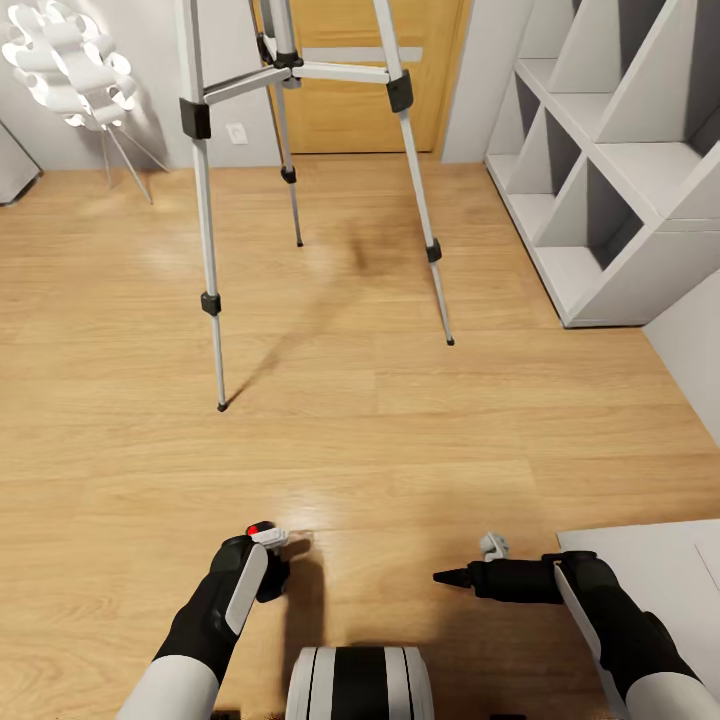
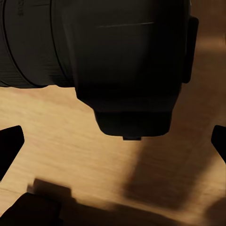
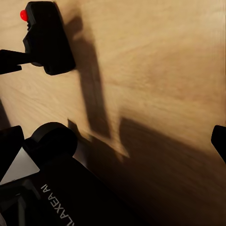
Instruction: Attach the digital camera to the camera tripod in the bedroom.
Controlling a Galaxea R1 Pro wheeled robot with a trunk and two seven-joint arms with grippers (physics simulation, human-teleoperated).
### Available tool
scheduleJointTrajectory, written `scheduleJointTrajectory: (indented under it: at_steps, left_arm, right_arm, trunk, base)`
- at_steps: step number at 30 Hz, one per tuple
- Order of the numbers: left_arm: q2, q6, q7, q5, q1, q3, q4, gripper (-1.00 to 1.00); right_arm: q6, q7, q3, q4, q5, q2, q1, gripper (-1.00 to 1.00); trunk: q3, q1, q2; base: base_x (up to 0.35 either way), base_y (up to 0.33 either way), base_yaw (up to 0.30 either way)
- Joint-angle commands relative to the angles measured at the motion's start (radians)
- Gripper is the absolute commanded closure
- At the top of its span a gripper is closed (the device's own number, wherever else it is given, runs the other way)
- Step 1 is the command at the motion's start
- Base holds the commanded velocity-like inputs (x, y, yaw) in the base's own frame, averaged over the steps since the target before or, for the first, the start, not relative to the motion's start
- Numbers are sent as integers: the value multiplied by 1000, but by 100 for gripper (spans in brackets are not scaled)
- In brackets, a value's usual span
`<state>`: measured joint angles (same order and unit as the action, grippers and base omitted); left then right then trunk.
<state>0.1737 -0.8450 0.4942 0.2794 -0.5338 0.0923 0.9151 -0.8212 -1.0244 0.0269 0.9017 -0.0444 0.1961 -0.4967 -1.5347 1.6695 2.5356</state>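
Observation:
The digital camera (image 1: 272, 574) is a chunky black body with a red dot, held low over the wood floor by my left gripper (image 1: 268, 552), whose fingers are wide apart. The left wrist view shows the camera (image 2: 127, 61) close up, its lens barrel to one side and floor beneath it. From the right wrist view the camera (image 3: 47, 40) hangs above its own shadow. The camera tripod (image 1: 205, 200) stands ahead with its silver legs spread; its head is cut off by the frame. My right gripper (image 1: 445, 577) points left, open and holding nothing, with its fingertips (image 3: 219, 141) far apart.
A white spiky-ball lamp (image 1: 70, 65) stands at the far left by the wall. An oak door (image 1: 350, 90) is behind the tripod. White cubby shelves (image 1: 610, 170) line the right side. A pale flat surface (image 1: 650, 570) sits near my right arm.

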Motion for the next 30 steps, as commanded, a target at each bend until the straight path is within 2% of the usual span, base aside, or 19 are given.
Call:
scheduleJointTrajectory:
  at_steps: [1, 27, 30]
  left_arm:
    - [1, -2, 8, 11, 0, 2, 1, -100]
    - [1, -1, 4, 11, 0, 2, 1, -100]
    - [1, -1, 4, 11, -1, 2, 1, -100]
  right_arm:
    - [-8, 0, 1, 0, -5, 0, 0, -100]
    - [-8, 0, -1, 0, -4, 0, 0, -100]
    - [-8, 0, -1, 0, -4, 0, 0, -100]
  trunk:
    - [-5, 0, 1]
    - [-105, 12, 7]
    - [-105, 12, 7]
  base:
    - [0, 0, 0]
    - [0, 0, 0]
    - [0, 0, 0]
